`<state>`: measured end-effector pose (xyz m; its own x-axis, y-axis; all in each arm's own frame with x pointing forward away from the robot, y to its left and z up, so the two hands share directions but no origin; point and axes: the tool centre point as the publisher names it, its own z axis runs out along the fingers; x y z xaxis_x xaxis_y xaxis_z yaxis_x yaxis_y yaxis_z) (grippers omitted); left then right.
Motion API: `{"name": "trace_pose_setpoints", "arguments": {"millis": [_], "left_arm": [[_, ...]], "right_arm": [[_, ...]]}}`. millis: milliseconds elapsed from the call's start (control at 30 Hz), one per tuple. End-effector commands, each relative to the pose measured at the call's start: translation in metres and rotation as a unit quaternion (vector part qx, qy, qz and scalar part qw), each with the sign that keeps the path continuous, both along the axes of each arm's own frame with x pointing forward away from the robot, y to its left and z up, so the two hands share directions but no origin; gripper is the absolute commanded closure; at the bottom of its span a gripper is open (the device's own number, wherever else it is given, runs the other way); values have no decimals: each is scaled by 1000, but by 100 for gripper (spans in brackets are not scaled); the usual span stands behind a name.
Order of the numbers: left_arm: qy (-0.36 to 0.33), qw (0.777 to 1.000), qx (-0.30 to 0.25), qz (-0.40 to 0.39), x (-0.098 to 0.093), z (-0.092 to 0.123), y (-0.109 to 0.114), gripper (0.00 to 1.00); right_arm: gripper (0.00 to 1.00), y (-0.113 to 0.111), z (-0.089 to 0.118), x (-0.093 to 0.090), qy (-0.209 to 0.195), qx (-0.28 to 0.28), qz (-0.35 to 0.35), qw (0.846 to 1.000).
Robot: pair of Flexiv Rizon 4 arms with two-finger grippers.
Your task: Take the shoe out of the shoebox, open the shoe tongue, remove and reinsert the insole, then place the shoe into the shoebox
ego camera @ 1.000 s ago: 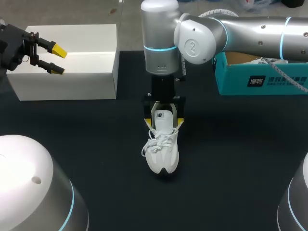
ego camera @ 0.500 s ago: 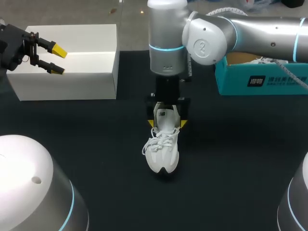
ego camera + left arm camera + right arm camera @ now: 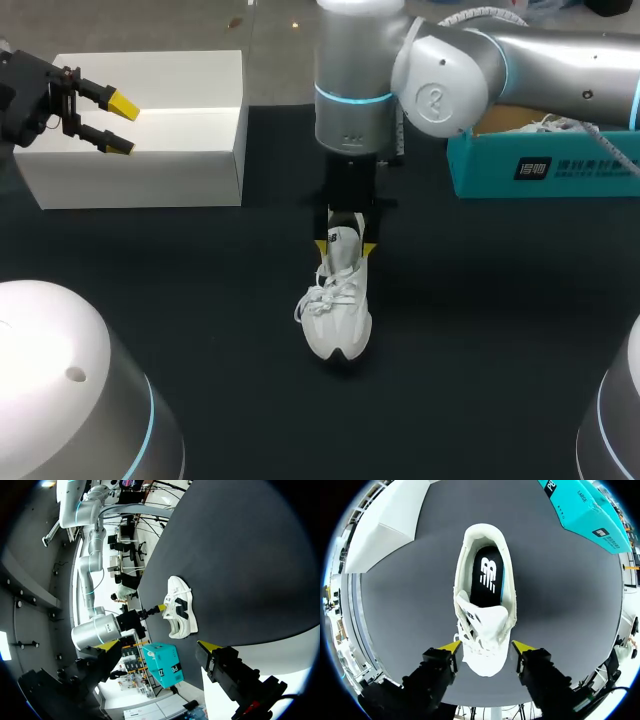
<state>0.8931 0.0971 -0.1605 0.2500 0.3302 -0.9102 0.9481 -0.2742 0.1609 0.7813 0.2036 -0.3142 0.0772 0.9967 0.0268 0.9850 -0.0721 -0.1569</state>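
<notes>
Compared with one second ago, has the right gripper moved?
Yes. The right gripper has shifted slightly toward the teal shoebox, away from the white box, and its fingers have drawn closer together beside the shoe.

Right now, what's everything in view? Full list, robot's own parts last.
shoe: 1, white, middle of the table, standing on its sole, outside both boxes
insole: 1, black, seated inside the shoe
shoebox: 1, teal, far right of the table, open
white box: 1, white, far left of the table
table: 1, black, under everything
left end effector: 1, black with yellow tips, over the white box, open and holding nothing
right end effector: 1, black with yellow tips, pointing down at the shoe's tongue; grip state unclear
</notes>
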Motion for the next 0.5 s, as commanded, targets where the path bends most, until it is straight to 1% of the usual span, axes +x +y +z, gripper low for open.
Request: {"name": "trace_pose_setpoints", "arguments": {"millis": [33,133,300,400,500], "left_arm": [[-1,1000,1,0,0,0,0,0],[-1,1000,1,0,0,0,0,0],[-1,1000,1,0,0,0,0,0],[-1,1000,1,0,0,0,0,0],[-1,1000,1,0,0,0,0,0]], "right_arm": [[100,-4,-4,1,-5,12,-1,1000],[100,-2,-7,5,-4,15,-1,1000],[100,6,-6,9,-8,24,6,1000],[100,9,-12,14,-7,20,9,1000],[100,7,-19,19,-6,3,4,1000]]}}
